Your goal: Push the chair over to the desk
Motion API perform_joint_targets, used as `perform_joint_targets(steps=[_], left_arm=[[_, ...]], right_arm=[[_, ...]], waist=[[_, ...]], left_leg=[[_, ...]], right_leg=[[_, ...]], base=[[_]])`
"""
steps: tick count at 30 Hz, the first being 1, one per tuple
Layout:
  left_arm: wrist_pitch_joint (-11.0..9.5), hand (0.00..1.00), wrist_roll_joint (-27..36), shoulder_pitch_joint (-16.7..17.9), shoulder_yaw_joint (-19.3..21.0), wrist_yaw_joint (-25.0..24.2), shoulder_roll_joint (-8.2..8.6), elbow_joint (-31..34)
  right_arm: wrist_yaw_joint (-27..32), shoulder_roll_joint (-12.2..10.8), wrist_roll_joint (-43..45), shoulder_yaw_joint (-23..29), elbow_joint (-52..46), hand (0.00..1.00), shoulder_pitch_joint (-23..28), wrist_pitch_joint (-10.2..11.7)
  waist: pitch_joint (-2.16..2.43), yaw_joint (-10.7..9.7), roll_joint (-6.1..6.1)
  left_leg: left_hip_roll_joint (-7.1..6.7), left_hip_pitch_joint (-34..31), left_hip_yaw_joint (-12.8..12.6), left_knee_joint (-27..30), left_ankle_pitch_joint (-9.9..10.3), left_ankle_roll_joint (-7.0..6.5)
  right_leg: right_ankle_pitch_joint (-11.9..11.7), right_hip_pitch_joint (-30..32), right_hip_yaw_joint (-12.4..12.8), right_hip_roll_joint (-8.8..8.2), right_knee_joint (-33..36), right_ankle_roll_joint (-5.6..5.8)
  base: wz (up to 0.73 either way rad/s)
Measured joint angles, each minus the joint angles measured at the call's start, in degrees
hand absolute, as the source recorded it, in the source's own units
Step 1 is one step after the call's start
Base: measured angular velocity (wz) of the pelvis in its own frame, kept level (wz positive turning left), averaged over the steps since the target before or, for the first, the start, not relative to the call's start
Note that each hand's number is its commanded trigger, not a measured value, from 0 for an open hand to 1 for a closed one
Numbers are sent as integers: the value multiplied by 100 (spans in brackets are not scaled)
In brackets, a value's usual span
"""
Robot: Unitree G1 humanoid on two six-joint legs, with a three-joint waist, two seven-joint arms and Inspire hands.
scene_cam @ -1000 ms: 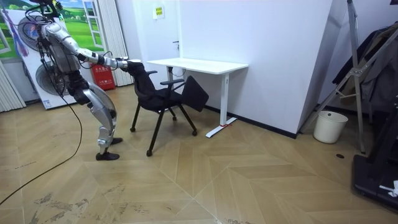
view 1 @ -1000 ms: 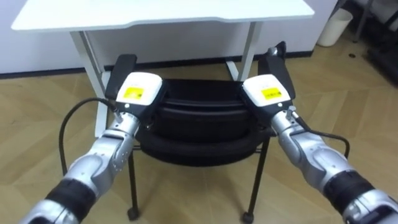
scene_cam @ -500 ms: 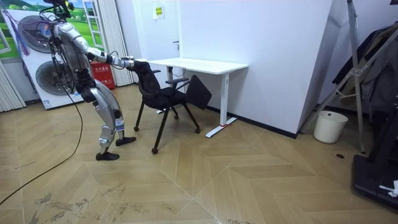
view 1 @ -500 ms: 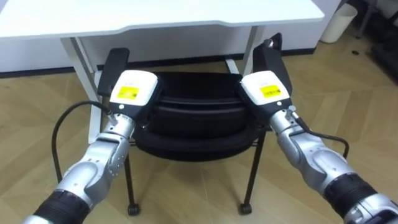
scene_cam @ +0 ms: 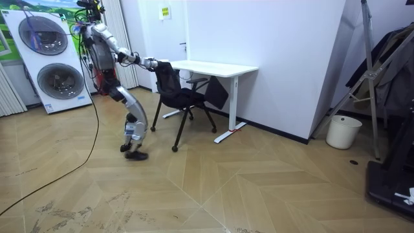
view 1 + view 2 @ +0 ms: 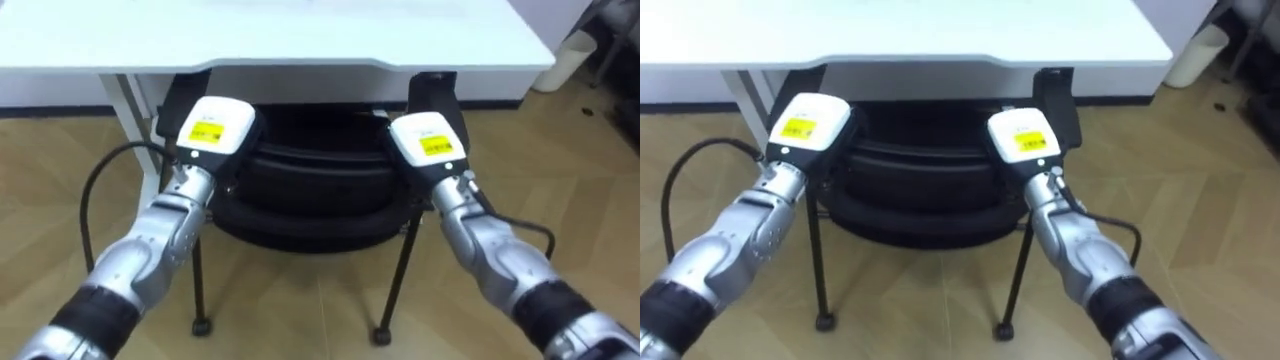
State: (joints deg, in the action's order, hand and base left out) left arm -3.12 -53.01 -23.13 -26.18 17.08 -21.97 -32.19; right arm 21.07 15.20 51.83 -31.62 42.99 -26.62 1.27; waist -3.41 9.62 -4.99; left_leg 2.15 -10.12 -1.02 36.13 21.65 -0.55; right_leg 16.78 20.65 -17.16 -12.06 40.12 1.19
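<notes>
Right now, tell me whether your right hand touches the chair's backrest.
Touching. In the left eye view the right hand sits on the top edge of the chair's backrest, with no gap between them.

The chair (image 6: 300, 190) is black, the far desk (image 6: 300, 40) white, the floor (image 5: 259, 194) tan wood in a herringbone pattern, and the left hand (image 6: 213, 128) and right hand (image 6: 428, 145) white-backed with yellow labels.
</notes>
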Motion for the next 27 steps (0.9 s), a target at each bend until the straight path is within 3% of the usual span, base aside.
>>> perform_joint_targets(steps=[1,2,3,4,5,9,12,14,18,20,21,22,23,24,25,26,27], left_arm=[[-1,100,9,21,22,18,3,-9],[8,100,28,42,28,27,11,-8],[20,100,42,39,35,29,32,-3],[86,100,74,7,62,30,105,6],[142,100,140,-44,62,52,164,-22],[231,100,164,-116,114,146,318,-94],[161,100,160,-113,148,149,225,-121],[158,100,154,-161,145,148,193,-101],[208,100,157,-174,44,149,184,-63],[255,100,158,-171,0,151,265,-113],[275,76,158,-167,-4,151,290,-113],[310,5,158,-165,-1,151,322,-105],[335,0,158,-160,-3,151,338,-95],[354,0,158,-156,-3,150,358,-91],[399,0,158,-130,-14,150,384,-62],[444,0,160,-106,-15,150,412,-48],[470,0,161,-86,-23,149,446,-49]], right_arm=[[4,0,4,-11,-5,100,-5,14],[8,-3,11,-11,-3,100,-13,16],[9,11,12,-12,-6,100,-38,14],[6,72,12,-18,-5,100,-120,11],[-6,110,8,-52,-2,100,-213,21],[-188,285,35,-97,-2,100,-439,70],[-213,285,35,-98,-82,100,-409,124],[-244,298,20,-83,-112,100,-411,113],[-257,304,-5,-54,-97,100,-398,121],[-254,318,29,-10,-85,100,-350,134],[-250,339,29,-10,-86,100,-345,152],[-249,384,39,-2,-86,83,-344,194],[-244,399,51,-3,-89,65,-344,207],[-245,405,56,-3,-93,31,-339,211],[-247,409,72,-2,-98,12,-326,213],[-271,433,93,-2,-100,0,-316,201],[-296,436,102,-2,-105,0,-306,190]], waist=[[13,-18,21],[97,-10,29],[117,-3,43],[129,-39,132],[110,-120,187],[106,-160,216],[71,-187,152],[50,-254,118],[38,-486,139],[26,-656,190],[27,-681,192],[27,-746,192],[34,-786,203],[39,-788,211],[53,-801,230],[66,-824,252],[86,-851,272]], left_leg=[[50,43,171,83,126,106],[116,35,243,202,224,261],[165,44,309,228,263,329],[288,48,316,230,285,433],[356,45,292,142,237,515],[429,80,236,-171,52,635],[491,179,181,-325,-19,698],[558,114,162,-287,-38,731],[648,-42,132,-99,-63,728],[734,-63,-194,-27,-120,672],[737,-64,-269,-35,-140,659],[748,-68,-447,-70,-177,624],[758,-68,-573,-101,-193,608],[769,-65,-639,-114,-195,603],[768,-47,-688,-183,-199,598],[746,-14,-693,-288,-242,580],[743,-5,-692,-344,-266,573]], right_leg=[[-445,-43,71,70,-489,-7],[-661,-94,68,216,-511,-202],[-694,-111,41,280,-484,-305],[-600,-158,-92,340,-437,-421],[-541,-173,-190,336,-411,-511],[-352,-174,-350,309,-385,-584],[-204,-239,-432,314,-357,-567],[-130,-271,-564,304,-348,-619],[-70,-383,-812,252,-344,-623],[-45,-489,-938,157,-344,-592],[-43,-500,-960,119,-344,-587],[-46,-502,-988,54,-342,-565],[-58,-502,-999,15,-348,-540],[-66,-500,-998,6,-356,-527],[-114,-512,-998,11,-417,-499],[-194,-550,-1008,29,-535,-469],[-247,-574,-1025,43,-607,-436]], base=[[48],[44],[33],[34],[40],[25],[13],[28],[42],[45],[29],[22],[17],[8],[0],[4],[3]])
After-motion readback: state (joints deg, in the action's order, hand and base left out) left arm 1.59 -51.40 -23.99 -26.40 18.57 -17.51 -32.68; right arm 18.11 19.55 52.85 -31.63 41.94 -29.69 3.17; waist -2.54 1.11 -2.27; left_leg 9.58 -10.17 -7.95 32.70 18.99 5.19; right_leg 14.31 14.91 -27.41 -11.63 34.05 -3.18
